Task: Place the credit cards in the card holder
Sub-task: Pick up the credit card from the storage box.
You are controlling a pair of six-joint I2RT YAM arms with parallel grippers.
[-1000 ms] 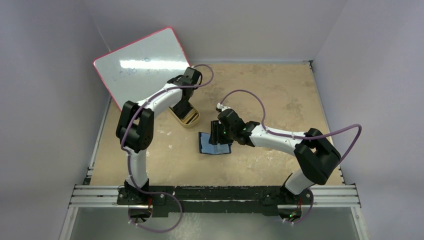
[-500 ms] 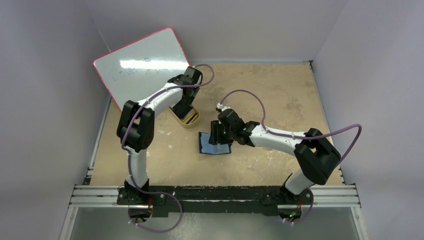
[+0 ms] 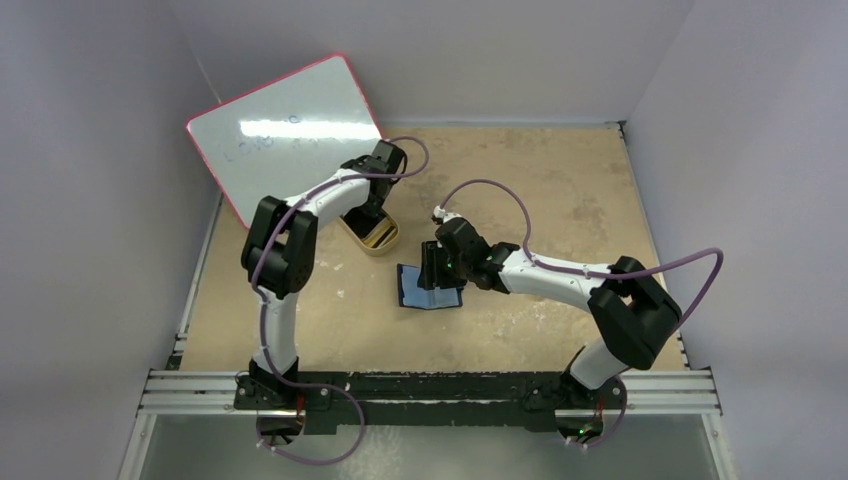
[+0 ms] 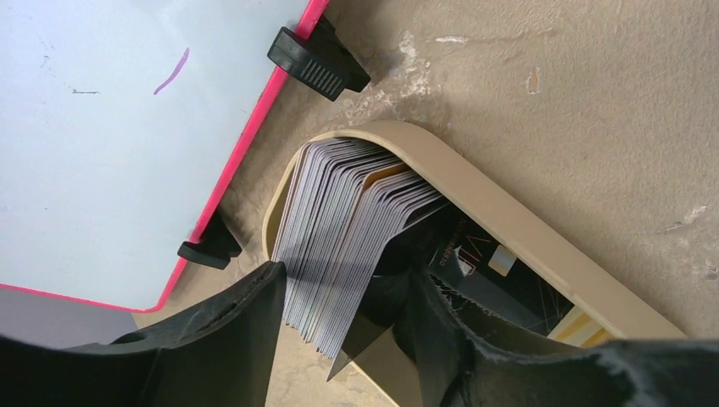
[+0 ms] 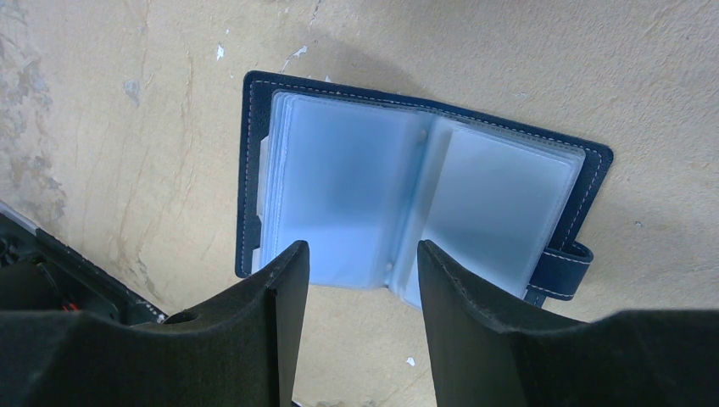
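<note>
Several credit cards (image 4: pixel 339 246) stand fanned as a grey stack in a gold oval tin (image 4: pixel 509 220), and a dark card (image 4: pixel 475 280) lies to the right of them. My left gripper (image 4: pixel 346 271) is open above the tin (image 3: pixel 375 238). One finger is on each side of the grey stack, which stays loosely fanned. The card holder (image 5: pixel 339 186) lies open on the table, its pale blue pockets facing up and its snap tab (image 5: pixel 564 271) on the right. My right gripper (image 5: pixel 360 250) hovers open over the holder's near edge (image 3: pixel 412 288), with nothing between its fingers.
A pink-framed whiteboard (image 3: pixel 285 130) leans at the back left, close behind the tin; its black feet (image 4: pixel 318 59) rest on the table. The enclosure walls close in the left, back and right sides. The right arm's cable (image 3: pixel 490 190) loops above the table.
My left gripper has opened from shut and now straddles the card stack. The left arm's elbow has shifted slightly right. The right arm and the card holder have not moved.
</note>
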